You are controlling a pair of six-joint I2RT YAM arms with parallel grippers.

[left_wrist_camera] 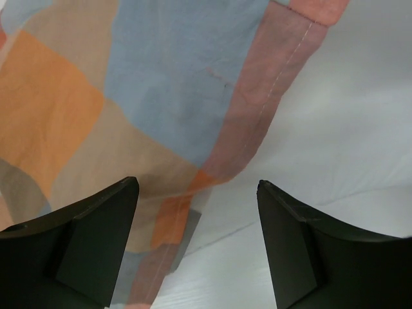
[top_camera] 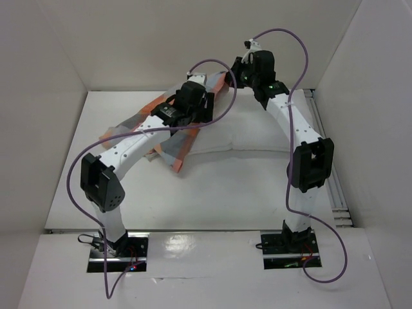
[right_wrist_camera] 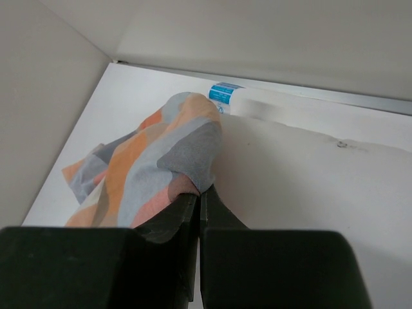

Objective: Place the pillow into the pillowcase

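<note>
Pillow (top_camera: 248, 136): flat on worktop (top_camera: 212, 193), toward 12 o'clock. Pillowcase (right_wrist_camera: 145, 164): draped over pillow's 9 o'clock end (checked fabric), edge pinched in right claw (right_wrist_camera: 199, 194). Left claw (left_wrist_camera: 196, 187): spread apart above it.

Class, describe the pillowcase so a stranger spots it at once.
On the white table, look under the left arm. The pillowcase is the thin cloth beside the pillow. Only it has orange, blue, grey and tan checks; the pillow is plain white.
</note>
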